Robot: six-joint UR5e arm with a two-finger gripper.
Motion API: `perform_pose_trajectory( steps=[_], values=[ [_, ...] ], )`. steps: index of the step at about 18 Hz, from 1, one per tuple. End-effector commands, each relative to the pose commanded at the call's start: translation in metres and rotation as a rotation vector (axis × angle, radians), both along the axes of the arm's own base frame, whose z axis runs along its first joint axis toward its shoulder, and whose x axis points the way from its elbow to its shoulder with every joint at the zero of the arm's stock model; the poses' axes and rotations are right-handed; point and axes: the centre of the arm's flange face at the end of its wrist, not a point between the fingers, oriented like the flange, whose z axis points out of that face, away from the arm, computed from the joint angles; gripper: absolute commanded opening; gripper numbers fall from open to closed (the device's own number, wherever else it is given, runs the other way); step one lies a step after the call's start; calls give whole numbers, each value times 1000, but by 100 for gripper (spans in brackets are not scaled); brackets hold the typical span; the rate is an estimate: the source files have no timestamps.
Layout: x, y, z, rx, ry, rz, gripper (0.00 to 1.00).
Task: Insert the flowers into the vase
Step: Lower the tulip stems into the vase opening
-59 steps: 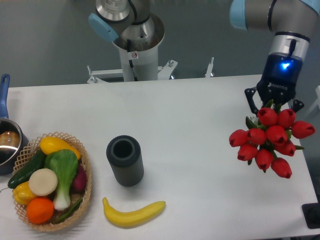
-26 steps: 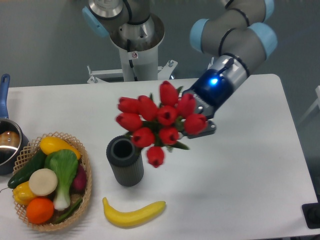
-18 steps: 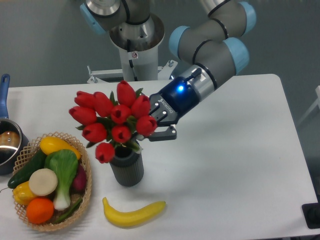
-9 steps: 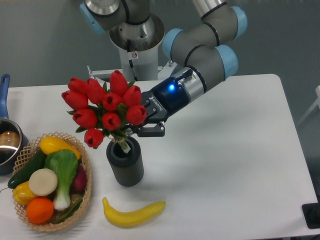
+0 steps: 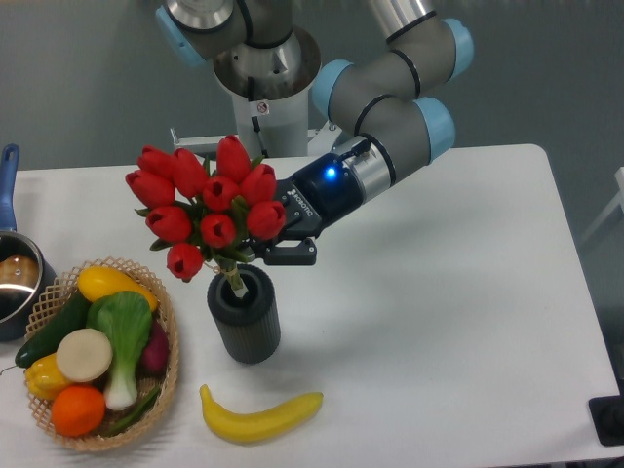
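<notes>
Flowers partly in the vase, not yet let go

The hand [image 5: 276,237] grasps the flowers [image 5: 205,206] by the stems just under the red buds and holds them tilted left over the vase [image 5: 244,314], which stands on the worktop [image 5: 439,292] between the basket [image 5: 168,341] on the left and the banana [image 5: 259,413] nearer the camera. The stem end sits inside the vase's mouth, but the bunch hangs mostly above the rim. By my reading, the stems need lowering further and straightening, then releasing.
</notes>
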Motion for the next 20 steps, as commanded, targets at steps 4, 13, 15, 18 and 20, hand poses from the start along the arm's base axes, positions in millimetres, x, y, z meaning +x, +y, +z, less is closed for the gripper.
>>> perform_pose_trajectory(
  steps=[4, 13, 15, 18, 20],
  values=[
    [2, -4, -10, -13, -21, 5, 21],
    [0, 1, -28, -33, -47, -1, 21],
    [-3, 3, -37, -40, -59, -1, 21],
    [-9, 4, -48, -38, -56, 2, 21],
    [-11, 4, -58, -43, -64, 4, 21]
  ],
)
